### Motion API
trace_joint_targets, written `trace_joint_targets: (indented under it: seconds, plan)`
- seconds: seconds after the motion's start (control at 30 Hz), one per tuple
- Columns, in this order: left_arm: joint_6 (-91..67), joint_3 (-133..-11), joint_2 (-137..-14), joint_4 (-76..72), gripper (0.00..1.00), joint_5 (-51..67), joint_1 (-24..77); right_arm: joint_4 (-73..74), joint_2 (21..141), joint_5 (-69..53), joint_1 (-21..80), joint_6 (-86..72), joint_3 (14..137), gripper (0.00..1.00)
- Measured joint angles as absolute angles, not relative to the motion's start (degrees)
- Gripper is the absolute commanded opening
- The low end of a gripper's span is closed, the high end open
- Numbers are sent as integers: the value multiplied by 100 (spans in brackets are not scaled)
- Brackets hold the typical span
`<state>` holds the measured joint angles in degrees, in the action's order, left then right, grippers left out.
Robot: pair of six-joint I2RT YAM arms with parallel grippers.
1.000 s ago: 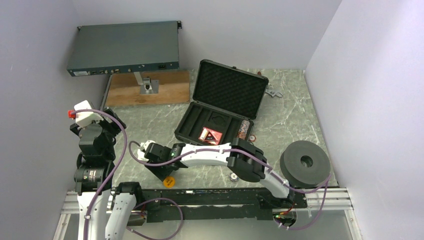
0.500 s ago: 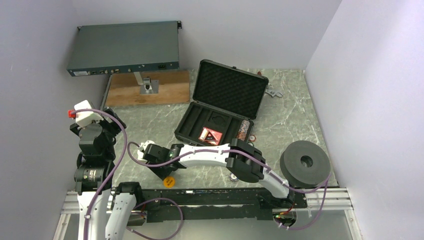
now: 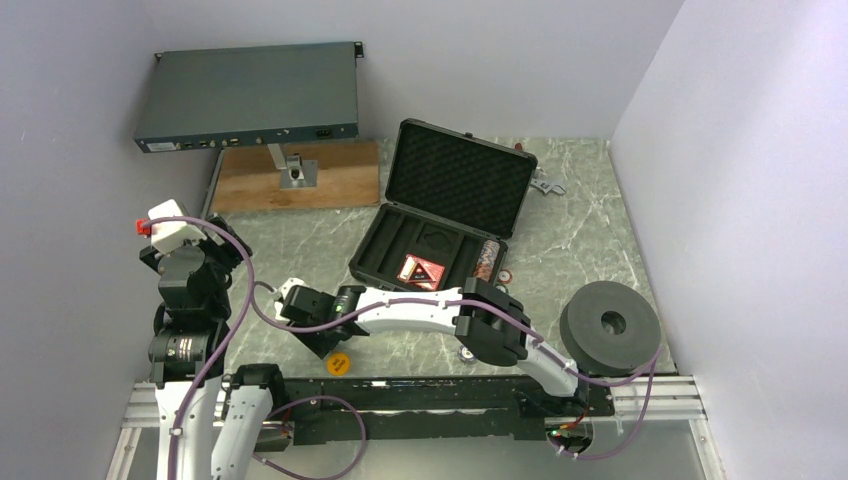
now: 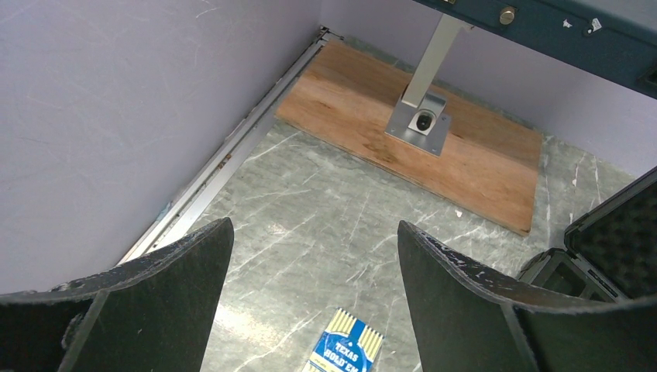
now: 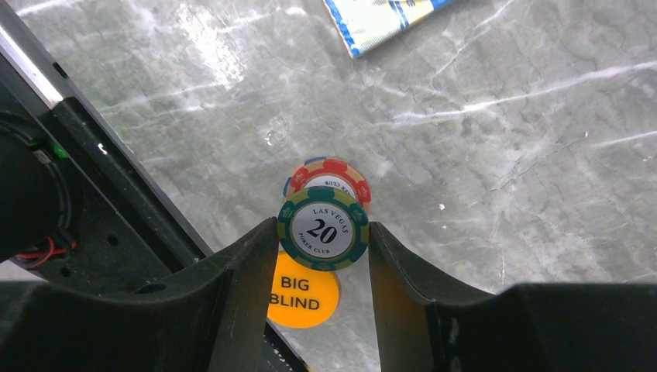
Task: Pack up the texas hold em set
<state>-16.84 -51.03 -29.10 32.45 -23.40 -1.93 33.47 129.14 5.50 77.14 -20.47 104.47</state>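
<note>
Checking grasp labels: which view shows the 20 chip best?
Right wrist: the 20 chip sits in the right gripper, touching both fingers, label readable. Top external: that gripper covers it. Left wrist: not in view.

Robot lab cell, plain walls (image 3: 70,200), rack box (image 3: 248,97)

The left arm (image 3: 185,295) is built of blocky black joint housings, with a white cap bearing a small red tab (image 3: 143,228). The right arm (image 3: 410,308) has a smooth white link between bulky black joints. A purple cable (image 3: 250,275) loops along each arm. Both are bolted to a black base plate (image 3: 420,400) flanked by silver slotted rails (image 3: 140,408). The left fingers (image 4: 155,310) are matt black wedges with scuffed, pale-flecked edges. The right fingers (image 5: 240,302) are the same black, with smoother, rounded inner faces.
</note>
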Motion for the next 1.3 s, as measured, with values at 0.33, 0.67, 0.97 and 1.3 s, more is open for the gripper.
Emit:
trace_joint_targets:
  seconds: [0.33,0.67,0.97,1.3]
  plan:
    - [-1684,-5103,-2910,3245,84,-2340,-196,3400,13104,558,7723,-1988,10763,51]
    - [-1684,-5103,-2910,3245,84,-2340,-198,3424,13205,676,7730,-1964,10809,55]
    - [-1684,-5103,-2910,3242,84,-2338,-207,3465,13205,703,7730,-1957,10816,59]
    - [-1686,-5103,-2912,3245,83,-2338,-224,3479,13205,709,7734,-1922,10816,87]
